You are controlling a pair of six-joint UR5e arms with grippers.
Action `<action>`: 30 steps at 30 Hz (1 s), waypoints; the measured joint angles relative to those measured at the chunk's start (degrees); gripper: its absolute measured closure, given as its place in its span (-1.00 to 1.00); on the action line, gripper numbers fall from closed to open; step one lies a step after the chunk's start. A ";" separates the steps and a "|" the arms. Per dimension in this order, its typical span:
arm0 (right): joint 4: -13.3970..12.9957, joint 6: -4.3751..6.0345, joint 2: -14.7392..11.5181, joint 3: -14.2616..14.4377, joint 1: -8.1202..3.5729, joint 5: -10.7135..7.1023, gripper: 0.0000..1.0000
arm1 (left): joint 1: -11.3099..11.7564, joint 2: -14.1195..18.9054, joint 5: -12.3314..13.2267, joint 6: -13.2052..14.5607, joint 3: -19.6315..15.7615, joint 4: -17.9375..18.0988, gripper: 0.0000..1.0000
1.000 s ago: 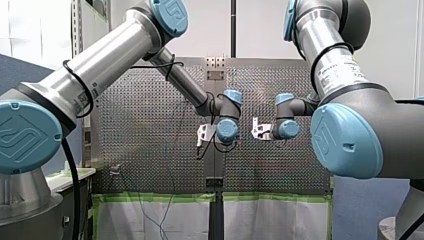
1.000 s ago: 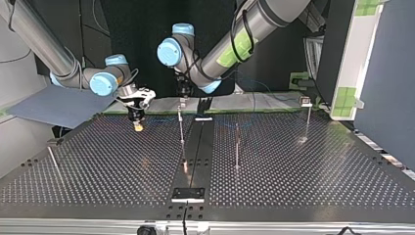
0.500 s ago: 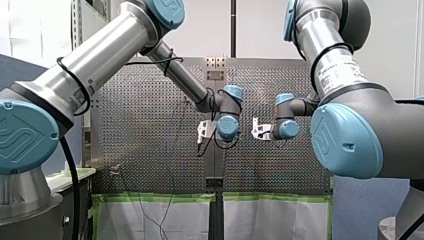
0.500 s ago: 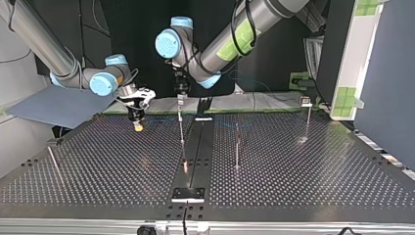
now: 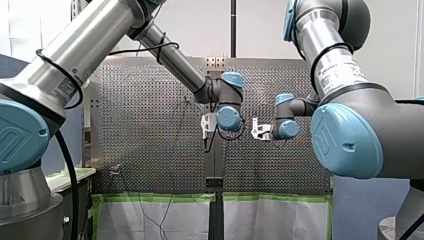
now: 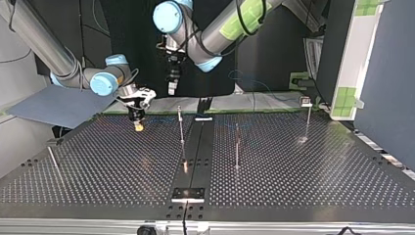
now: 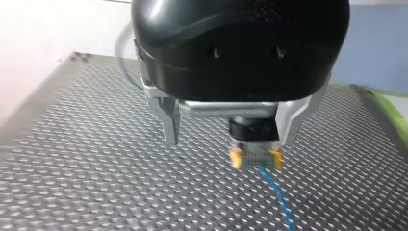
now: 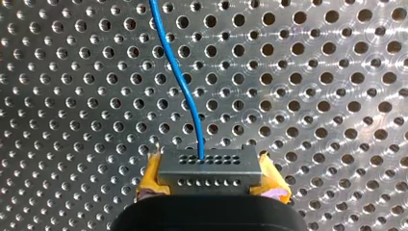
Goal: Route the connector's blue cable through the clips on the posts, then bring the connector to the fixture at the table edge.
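right gripper point(image 8: 211, 180) pinches the connector point(image 8: 209, 166), blue cable point(image 8: 180, 82) trailing ahead; left gripper point(image 7: 231, 130) hangs open. top view: nearest post point(image 6: 180, 125) at its three o'clock; routing wants the cable low and taut.

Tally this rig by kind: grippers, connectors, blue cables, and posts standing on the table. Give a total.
Grippers: 2, my left gripper and my right gripper
Connector: 1
Blue cable: 1
Posts: 4
Total: 8
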 joint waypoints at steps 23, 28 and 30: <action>0.04 0.20 0.30 0.02 0.14 -0.09 1.00 | -0.02 11.44 2.44 -2.01 -11.43 11.44 -1.00; -0.04 0.17 0.31 0.02 0.22 -0.04 1.00 | 0.05 13.84 2.19 -3.12 -13.84 13.86 -1.00; 0.00 0.13 0.31 0.01 0.25 -0.02 1.00 | 0.07 14.89 2.15 -4.03 -14.88 14.62 -1.00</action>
